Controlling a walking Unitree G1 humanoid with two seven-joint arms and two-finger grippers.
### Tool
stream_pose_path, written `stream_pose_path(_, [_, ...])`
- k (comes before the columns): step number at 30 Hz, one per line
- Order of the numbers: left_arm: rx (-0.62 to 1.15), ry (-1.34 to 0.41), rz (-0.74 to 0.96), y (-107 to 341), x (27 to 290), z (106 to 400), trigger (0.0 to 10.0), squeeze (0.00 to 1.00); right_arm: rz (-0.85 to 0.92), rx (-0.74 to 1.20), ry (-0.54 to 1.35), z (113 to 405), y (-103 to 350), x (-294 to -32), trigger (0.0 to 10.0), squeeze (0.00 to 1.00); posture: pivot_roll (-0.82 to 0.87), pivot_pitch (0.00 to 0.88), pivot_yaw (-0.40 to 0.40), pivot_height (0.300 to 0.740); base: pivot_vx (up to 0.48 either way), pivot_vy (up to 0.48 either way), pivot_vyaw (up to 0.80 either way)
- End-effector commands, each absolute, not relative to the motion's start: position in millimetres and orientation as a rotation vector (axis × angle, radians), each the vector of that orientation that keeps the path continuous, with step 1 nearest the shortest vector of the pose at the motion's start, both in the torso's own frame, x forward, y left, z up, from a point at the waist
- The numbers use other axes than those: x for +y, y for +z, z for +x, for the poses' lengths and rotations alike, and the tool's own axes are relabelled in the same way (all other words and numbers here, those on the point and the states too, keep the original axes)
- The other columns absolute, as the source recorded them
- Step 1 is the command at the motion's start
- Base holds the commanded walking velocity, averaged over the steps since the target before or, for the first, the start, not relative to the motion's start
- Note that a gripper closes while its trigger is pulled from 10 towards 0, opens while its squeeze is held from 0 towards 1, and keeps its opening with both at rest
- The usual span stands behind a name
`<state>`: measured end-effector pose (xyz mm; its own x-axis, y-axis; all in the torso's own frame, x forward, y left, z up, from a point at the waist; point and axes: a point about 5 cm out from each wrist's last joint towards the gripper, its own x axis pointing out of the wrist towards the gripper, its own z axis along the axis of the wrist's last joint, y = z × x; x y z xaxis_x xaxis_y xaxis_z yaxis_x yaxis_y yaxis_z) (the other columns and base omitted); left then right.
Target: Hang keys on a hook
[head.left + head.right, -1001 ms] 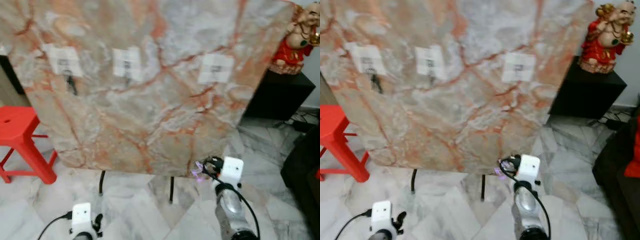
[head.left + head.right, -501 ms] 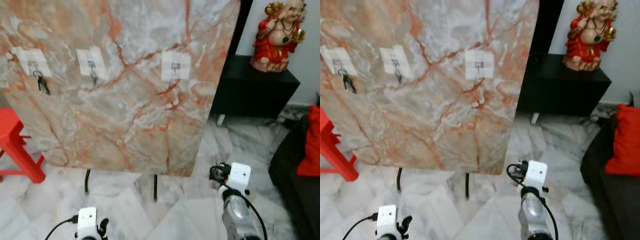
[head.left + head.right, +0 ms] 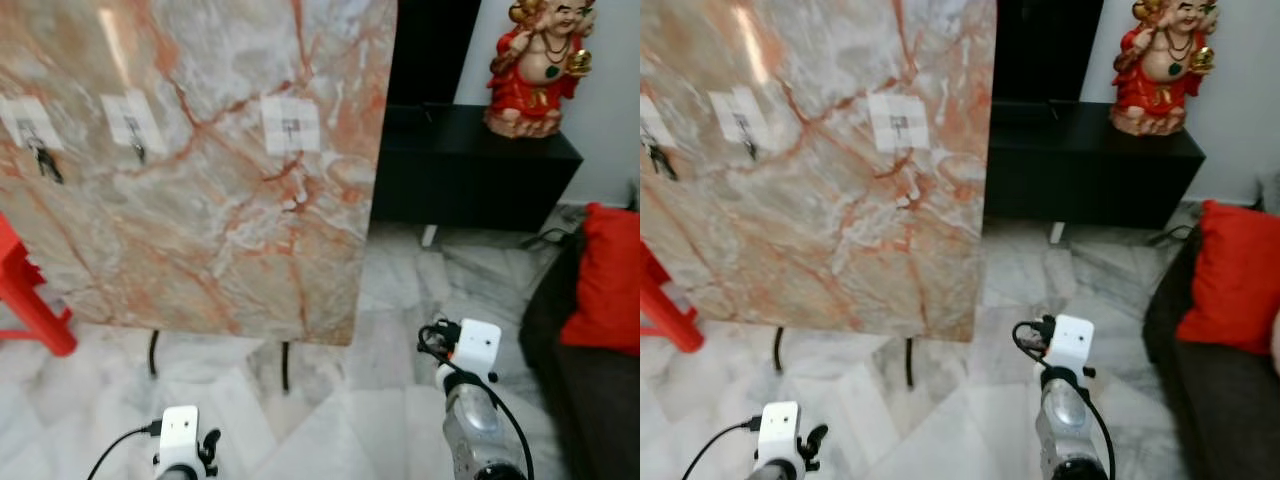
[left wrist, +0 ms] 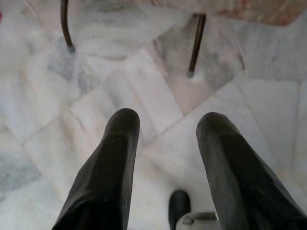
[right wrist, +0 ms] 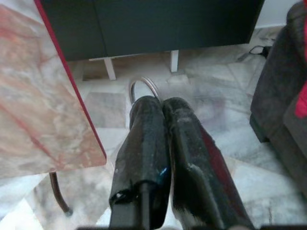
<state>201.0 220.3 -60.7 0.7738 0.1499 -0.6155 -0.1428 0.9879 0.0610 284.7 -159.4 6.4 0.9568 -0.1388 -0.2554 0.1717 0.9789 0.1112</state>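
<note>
Right wrist view, right hand (image 5: 160,103) pinching key ring (image 5: 142,85), loop protruding past fingertips

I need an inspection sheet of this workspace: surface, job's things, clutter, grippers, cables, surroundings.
Surface: upright marble board on thin dark legs, marble floor below.
Job's things: three hooks on white pads; left hook and middle hook each carry something dark, right hook looks bare; key ring at the right gripper's tips.
Clutter: nothing seen.
Grippers: right gripper shut on key ring; left gripper open, empty, low.
Cables: black leads at both wrists.
Surroundings: black cabinet, red figurine, red cushion, red stool.
</note>
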Motion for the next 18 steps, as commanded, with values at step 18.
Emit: stream_pose_path(18, [0.677,0.182,0.014,-60.4,226.5,199.9,10.0,0.0,0.134,0.239,-0.13,287.5,9.1,-152.2,10.0,0.0,0.03,0.0,-0.005,0.74,0.0,0.0,0.0])
